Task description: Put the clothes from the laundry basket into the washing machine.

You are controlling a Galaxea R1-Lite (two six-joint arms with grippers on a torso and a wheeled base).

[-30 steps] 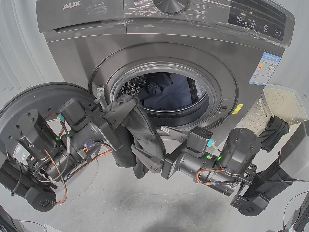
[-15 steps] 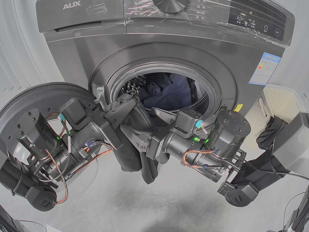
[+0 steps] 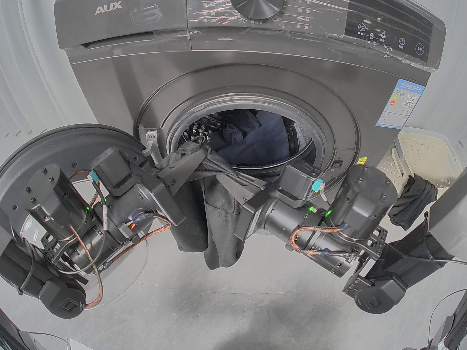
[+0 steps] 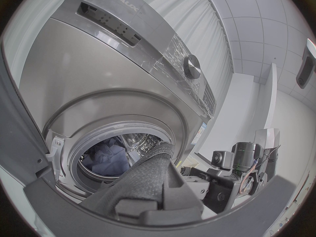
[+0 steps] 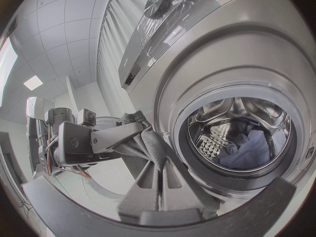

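A dark grey garment (image 3: 214,219) hangs in front of the washing machine's open drum mouth (image 3: 243,137), below its lower left rim. My left gripper (image 3: 187,164) is shut on the garment's upper edge (image 4: 154,168). From the right, my right gripper (image 3: 233,181) is shut on a fold of the same garment (image 5: 154,148). The cloth stretches between both grippers and the rest dangles toward the floor. Blue clothes (image 3: 258,139) lie inside the drum (image 5: 247,148).
The machine's round door (image 3: 53,171) stands open at the left behind my left arm. A cream laundry basket (image 3: 428,156) stands at the right of the machine with a dark cloth (image 3: 413,198) draped over its edge. Grey floor (image 3: 194,302) lies below.
My right gripper moved left and up from open below the drum, then shut on the hanging garment. The left gripper held still.
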